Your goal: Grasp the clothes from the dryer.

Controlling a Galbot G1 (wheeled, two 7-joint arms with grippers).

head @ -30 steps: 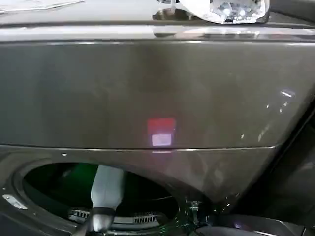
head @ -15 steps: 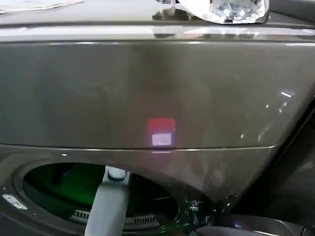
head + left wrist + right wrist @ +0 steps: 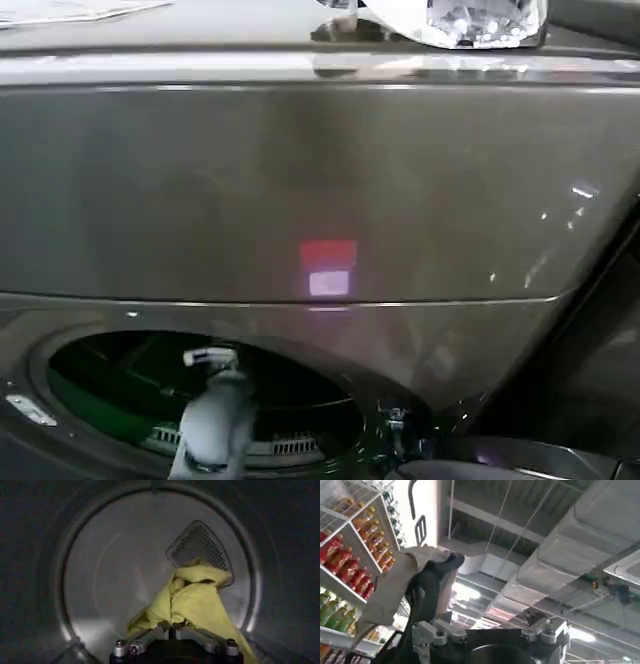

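The dryer (image 3: pixel 320 190) stands right in front, a dark bronze-grey panel with its round opening (image 3: pixel 110 370) at the lower left. My left arm (image 3: pixel 215 420) reaches into that opening. Inside the drum, the clothes (image 3: pixel 195 597), a yellow-green wrinkled bundle, hang in a peak. My left gripper (image 3: pixel 171 627) is shut on the bundle's lower fold. The fabric drapes off both sides of the fingertips. My right gripper (image 3: pixel 490 647) is away from the machine and points up at a ceiling.
The drum's bare metal back wall (image 3: pixel 115 570) carries a perforated triangular vent (image 3: pixel 200 547) behind the bundle. A clear crinkled plastic item (image 3: pixel 460 20) lies on the dryer's top. The door rim (image 3: pixel 500 465) shows at the lower right. Shelves of bottles (image 3: pixel 350 555) stand beside the right arm.
My left arm has shifted inside the opening; its visible part now sits lower and nearer the front rim than a second ago.
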